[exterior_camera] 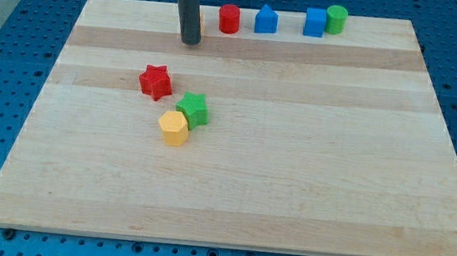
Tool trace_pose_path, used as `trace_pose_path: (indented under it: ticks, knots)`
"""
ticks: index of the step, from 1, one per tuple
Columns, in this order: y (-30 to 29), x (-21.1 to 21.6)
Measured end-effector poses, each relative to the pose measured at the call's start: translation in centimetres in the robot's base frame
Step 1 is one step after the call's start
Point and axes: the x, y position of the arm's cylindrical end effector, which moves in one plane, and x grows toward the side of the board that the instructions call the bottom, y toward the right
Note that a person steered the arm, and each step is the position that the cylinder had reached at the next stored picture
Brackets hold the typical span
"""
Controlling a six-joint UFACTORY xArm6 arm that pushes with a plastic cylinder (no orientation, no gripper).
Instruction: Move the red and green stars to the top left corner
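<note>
My tip [190,40] (a bare rod, no jaws, holding nothing) sits near the wooden board's [291,176] top edge, well apart from the red star [155,81] and green star [192,108], which touches a yellow hexagonal block [174,128].

1 camera looks down at the whole board [231,187] from its bottom edge

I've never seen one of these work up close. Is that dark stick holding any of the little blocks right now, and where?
Nothing is held. My tip only pushes, and it touches no block: it stands near the view's top, above the red star and green star.
</note>
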Motion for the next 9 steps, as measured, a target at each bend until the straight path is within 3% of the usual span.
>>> trace_pose_path:
  ticks: [2, 3, 4, 5, 6, 9]
  knots:
    - [0.0, -1.3]
    - [3.9, 2.3]
    - [9.4, 9.3]
    - [11.1, 18.5]
    - [10.6, 21.7]
    - [0.1, 17.6]
